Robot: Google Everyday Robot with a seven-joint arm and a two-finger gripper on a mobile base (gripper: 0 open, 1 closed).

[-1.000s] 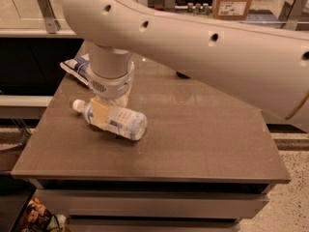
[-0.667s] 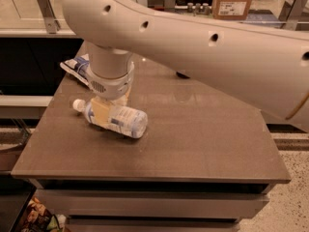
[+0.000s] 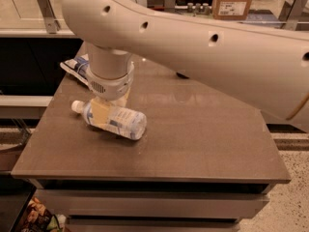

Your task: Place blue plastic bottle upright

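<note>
The blue plastic bottle (image 3: pixel 127 122) lies on its side on the brown table (image 3: pixel 203 134), near the left front. Its white cap (image 3: pixel 76 105) points left and its base points right. My gripper (image 3: pixel 110 111) hangs from the big white arm (image 3: pixel 203 47) and sits directly over the bottle's middle, down at the bottle's level. The wrist hides part of the bottle's label.
A flat blue-and-white snack bag (image 3: pixel 76 67) lies at the table's back left, just behind the wrist. A dark object (image 3: pixel 182 75) peeks out under the arm at the back. A cardboard box (image 3: pixel 233 1) stands on a counter behind. The table's edges are close on the left and front.
</note>
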